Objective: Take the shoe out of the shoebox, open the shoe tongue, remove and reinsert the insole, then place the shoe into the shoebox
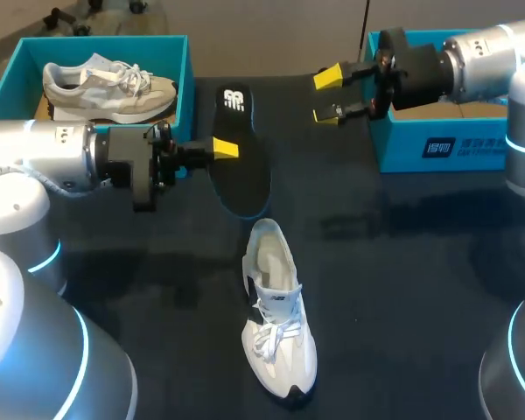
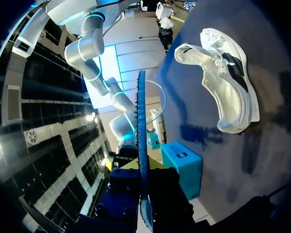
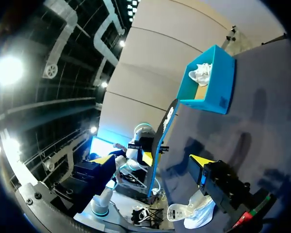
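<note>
Left hand (image 1: 226, 149) gripping flat black insole (image 1: 245, 172)

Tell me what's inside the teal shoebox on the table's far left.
One grey-and-cream sneaker fills it. It hides most of the shoebox floor, so anything beneath cannot be seen.

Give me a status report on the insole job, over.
Left gripper shut on insole. Right gripper open, empty, by right shoebox. Shoe lies on table, insole out.

Dark table (image 1: 402, 289): white shoe (image 1: 278, 332) centre, left shoebox (image 1: 185, 83) and right shoebox (image 1: 420, 149) at back.
</note>
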You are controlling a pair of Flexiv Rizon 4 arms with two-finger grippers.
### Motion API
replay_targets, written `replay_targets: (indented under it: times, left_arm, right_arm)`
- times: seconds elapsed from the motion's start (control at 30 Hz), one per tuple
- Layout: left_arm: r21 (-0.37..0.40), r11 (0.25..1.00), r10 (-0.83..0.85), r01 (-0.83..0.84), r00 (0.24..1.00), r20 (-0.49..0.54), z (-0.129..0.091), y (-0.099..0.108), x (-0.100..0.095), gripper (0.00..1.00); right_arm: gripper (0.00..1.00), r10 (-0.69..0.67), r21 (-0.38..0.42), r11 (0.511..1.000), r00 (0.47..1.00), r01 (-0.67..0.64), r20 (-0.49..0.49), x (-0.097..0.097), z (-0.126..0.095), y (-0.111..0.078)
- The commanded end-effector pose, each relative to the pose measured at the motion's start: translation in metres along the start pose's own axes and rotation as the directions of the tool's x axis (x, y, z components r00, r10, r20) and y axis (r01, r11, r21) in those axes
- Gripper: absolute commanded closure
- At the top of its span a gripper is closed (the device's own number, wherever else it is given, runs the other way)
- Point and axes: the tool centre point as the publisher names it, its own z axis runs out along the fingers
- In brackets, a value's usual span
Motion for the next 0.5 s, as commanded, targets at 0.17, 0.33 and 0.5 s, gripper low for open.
replay_targets:
  times: [0.17,0.33,0.5]
  left_arm:
    - [0.078,0.995,0.057,-0.055,0.998,-0.023,0.008,0.013,0.005,1.00]
    - [0.080,0.996,0.049,-0.048,0.999,-0.015,0.011,0.007,0.004,1.00]
    - [0.071,0.997,0.044,-0.043,0.999,-0.013,0.011,0.002,0.002,1.00]
  right_arm:
    - [0.00,-0.029,0.098,0.995,0.993,0.018,0.116,-0.017,0.000,-0.008]
    - [0.00,-0.058,0.132,0.990,0.988,0.040,0.141,-0.021,0.003,-0.019]
    - [0.00,-0.034,0.150,0.989,0.980,0.004,0.196,-0.021,0.006,-0.024]
